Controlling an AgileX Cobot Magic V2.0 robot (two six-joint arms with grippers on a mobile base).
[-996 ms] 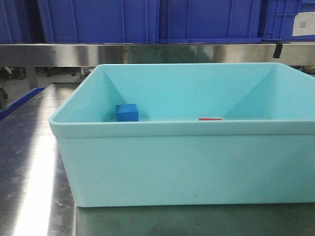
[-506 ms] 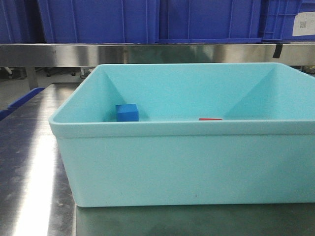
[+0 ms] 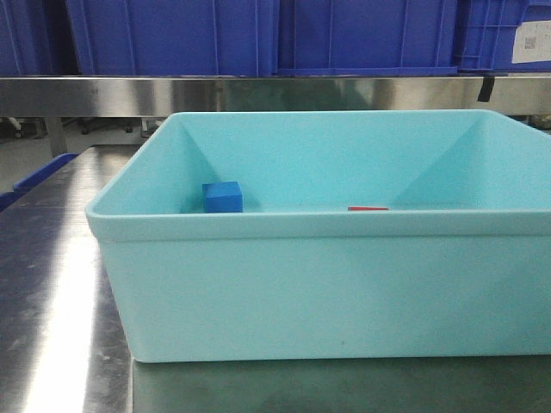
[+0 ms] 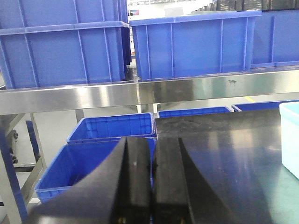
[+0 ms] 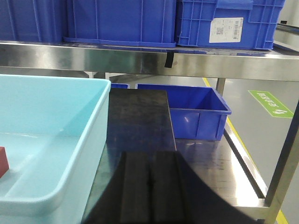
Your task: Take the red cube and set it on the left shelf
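Right now the red cube [image 3: 368, 208] lies on the floor of a pale turquoise tub [image 3: 327, 284]. From the front only a thin strip of its top shows above the tub's near rim, right of the middle. In the right wrist view it is cut off by the picture's left edge. A blue cube [image 3: 223, 196] sits in the same tub, well apart from the red one and closer to the tub's left wall.

The tub stands on the steel tabletop [image 3: 52, 301], with a bare strip of metal between its left wall and the tabletop's left edge. Beyond the tabletop's far edge and above it runs the brushed rail of the back shelf [image 3: 258, 93], carrying dark blue crates [image 3: 172, 34].

The left fingers [image 4: 135, 177] are pressed almost together with only a thin seam between them, holding nothing, out past the tabletop's left edge. The right fingers [image 5: 135, 186] are likewise together and empty, over the tabletop to the right of the tub.
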